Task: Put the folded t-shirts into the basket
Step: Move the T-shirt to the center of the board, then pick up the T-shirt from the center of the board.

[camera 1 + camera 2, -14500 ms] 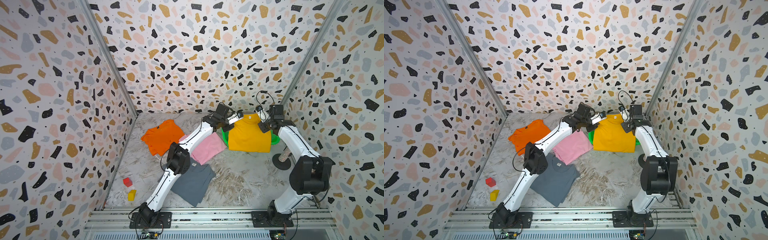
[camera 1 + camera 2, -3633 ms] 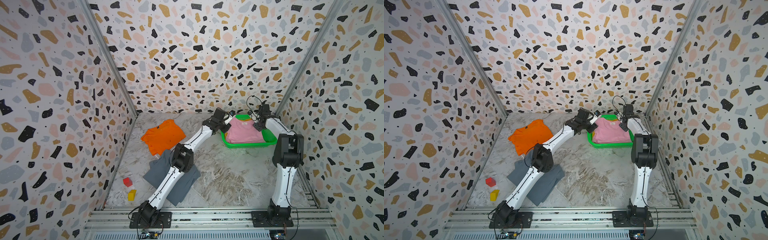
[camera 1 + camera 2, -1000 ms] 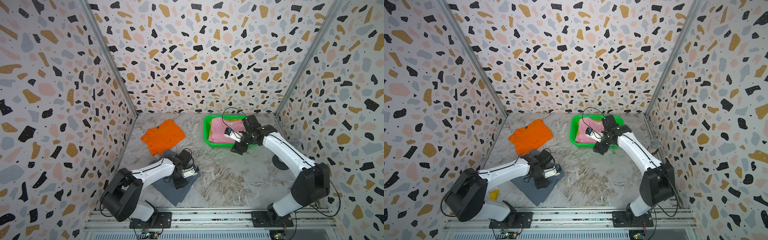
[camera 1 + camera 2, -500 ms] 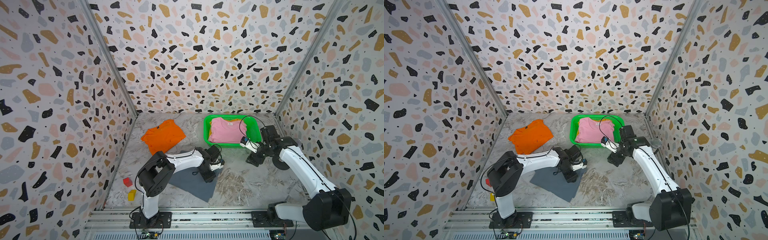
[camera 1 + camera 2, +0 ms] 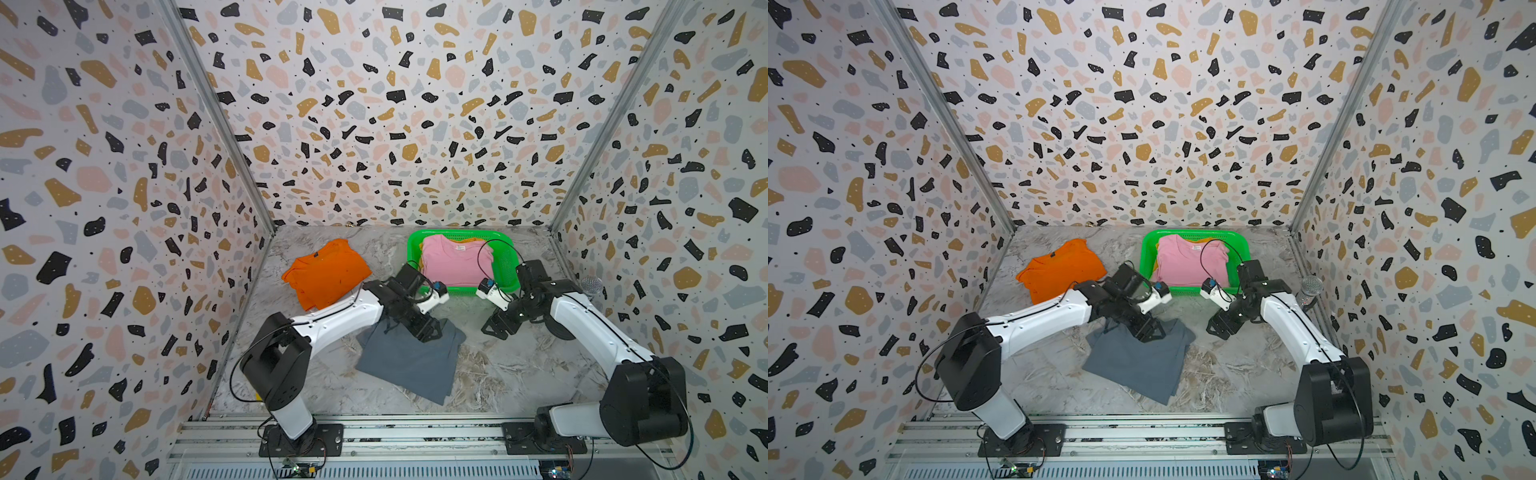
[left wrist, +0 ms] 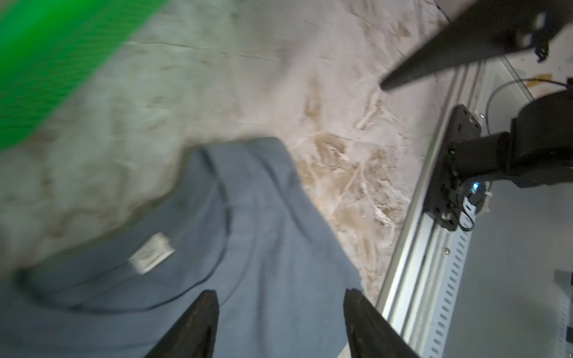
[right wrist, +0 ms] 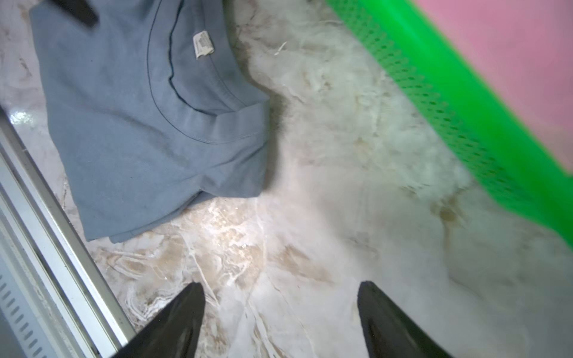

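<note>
grey shirt (image 6: 248, 248) under our left hand (image 6: 279, 294)
both hands spread wide, our right hand (image 7: 280, 285) over bare table (image 7: 310, 223) beside the basket (image 7: 459, 124)

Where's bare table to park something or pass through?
Widest bare marbled tabletop: near right, bordered by the slate grey folded cloth t-shirt, the front rail and the right arm. Narrower lane at the back between the orange folded cloth t-shirt and the bright green perforated plastic basket. Crowded: basket to grey shirt, left hand and right hand open there.
</note>
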You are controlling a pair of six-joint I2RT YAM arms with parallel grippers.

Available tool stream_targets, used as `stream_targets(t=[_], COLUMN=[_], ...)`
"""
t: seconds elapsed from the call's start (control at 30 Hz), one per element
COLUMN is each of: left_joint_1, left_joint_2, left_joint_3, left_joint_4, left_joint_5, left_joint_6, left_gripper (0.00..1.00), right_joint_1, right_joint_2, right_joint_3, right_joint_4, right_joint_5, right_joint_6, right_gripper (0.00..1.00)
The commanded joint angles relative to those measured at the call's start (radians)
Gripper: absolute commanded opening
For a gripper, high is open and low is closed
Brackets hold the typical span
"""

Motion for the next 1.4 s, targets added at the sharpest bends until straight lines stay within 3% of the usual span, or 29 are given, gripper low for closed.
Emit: stream_targets(t=[0.0, 0.17, 0.27, 0.6, 0.77, 0.9, 1.13, 1.37], left_joint_1=[0.168, 0.282, 0.297, 0.301, 0.301, 0.301, 0.301, 0.311], left_joint_2=[0.006, 0.101, 0.174, 0.323, 0.380, 0.405, 0.382, 0.274], left_joint_3=[-0.024, 0.055, 0.104, 0.181, 0.190, 0.184, 0.127, 0.055], left_joint_4=[-0.138, -0.192, -0.213, -0.267, -0.267, -0.246, -0.185, -0.127], left_joint_5=[-0.040, -0.110, -0.145, -0.090, -0.076, -0.038, 0.014, 0.078], left_joint_6=[0.108, 0.151, 0.169, 0.169, 0.156, 0.130, 0.097, 0.096], left_gripper=[0.68, 0.69, 0.70, 0.71, 0.70, 0.67, 0.44, 0.06], right_joint_1=[0.086, 0.191, 0.228, 0.300, 0.308, 0.309, 0.309, 0.308], right_joint_2=[0.040, 0.132, 0.195, 0.305, 0.357, 0.382, 0.368, 0.274], right_joint_3=[-0.036, -0.033, 0.004, 0.029, 0.044, 0.050, 0.053, 0.047], right_joint_4=[0.137, 0.231, 0.214, 0.216, 0.201, 0.193, 0.206, 0.260], right_joint_5=[-0.022, 0.085, 0.111, 0.136, 0.137, 0.119, 0.142, 0.150], right_joint_6=[0.080, 0.120, 0.131, 0.136, 0.130, 0.125, 0.096, 0.066], right_gripper=[0.83, 0.82, 0.83, 0.77, 0.68, 0.52, 0.17, 0.01])
